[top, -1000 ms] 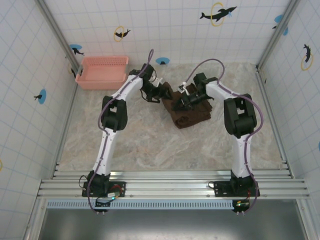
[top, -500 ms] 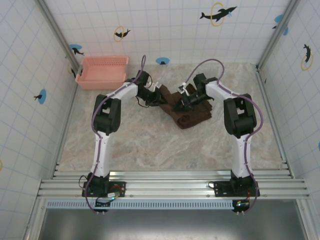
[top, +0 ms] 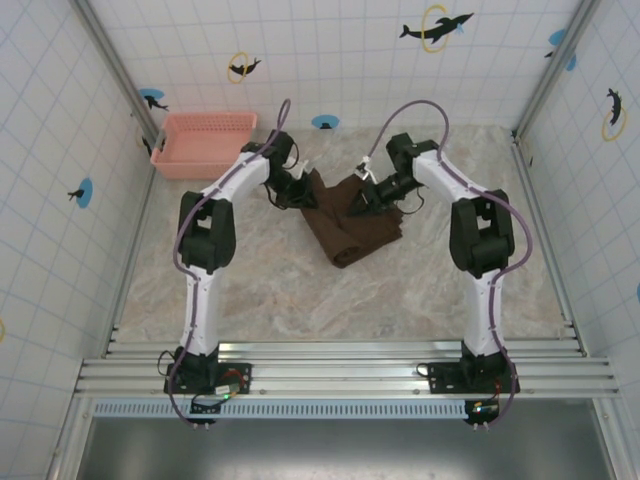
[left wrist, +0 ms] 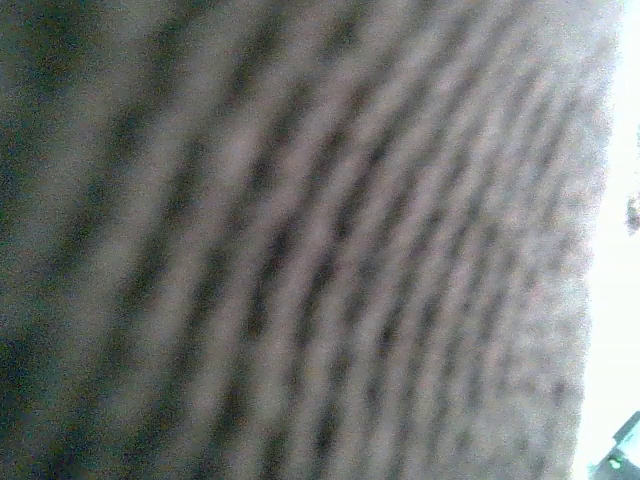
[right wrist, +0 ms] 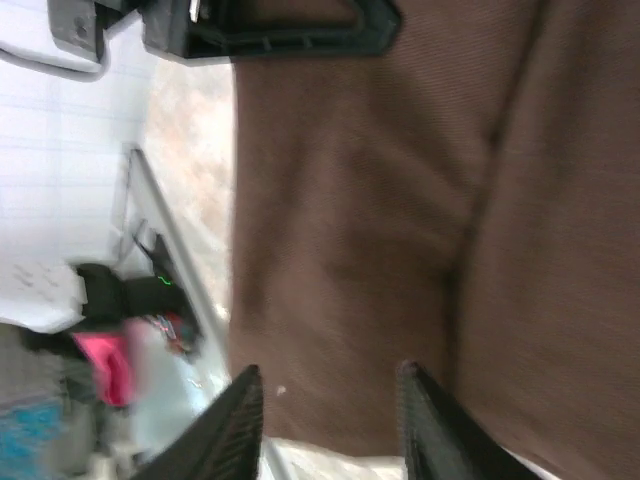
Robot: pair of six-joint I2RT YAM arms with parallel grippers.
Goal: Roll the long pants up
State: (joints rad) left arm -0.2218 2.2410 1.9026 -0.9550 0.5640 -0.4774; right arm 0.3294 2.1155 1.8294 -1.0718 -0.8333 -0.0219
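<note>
You see the pants (top: 350, 228) at the far middle of the table (top: 240, 290), well apart from the basket (top: 205, 143). The left gripper (top: 300, 190) is at their far left corner. The cloth is blurred against its camera, so you cannot tell how its jaws stand. The right gripper (top: 360, 197) is over the middle of the pants. Its fingers (right wrist: 243, 410) stand a little apart against the cloth, and whether they pinch it is not clear.

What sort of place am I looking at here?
Probably a robot test cell dressed like a bathroom: tiled walls with dolphin stickers, a marbled table, arms bolted to an aluminium rail.
</note>
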